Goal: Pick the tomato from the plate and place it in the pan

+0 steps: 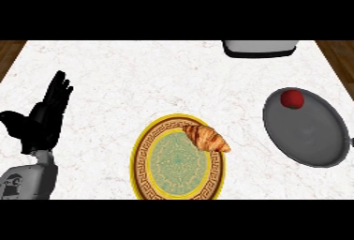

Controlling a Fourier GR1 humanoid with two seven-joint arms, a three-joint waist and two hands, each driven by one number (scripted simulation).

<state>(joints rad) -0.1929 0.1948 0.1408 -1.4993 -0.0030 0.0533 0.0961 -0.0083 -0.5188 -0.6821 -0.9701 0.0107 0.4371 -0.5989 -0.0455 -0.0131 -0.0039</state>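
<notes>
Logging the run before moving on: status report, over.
Left hand open, resting at left edge; right hand out of view. Tomato in the pan, far side. Croissant on the plate; nothing obstructing.

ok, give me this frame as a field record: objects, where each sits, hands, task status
tomato: in the pan, near its far rim
pan: grey, right side of the counter
plate: gold-rimmed, centre front, no tomato on it
croissant: on the plate's right rim
appliance: grey, far edge, cut off by the view
left hand: open, fingers up, resting at the view's left
right hand: not in view
counter: white marble
task status: tomato already lies in the pan
</notes>
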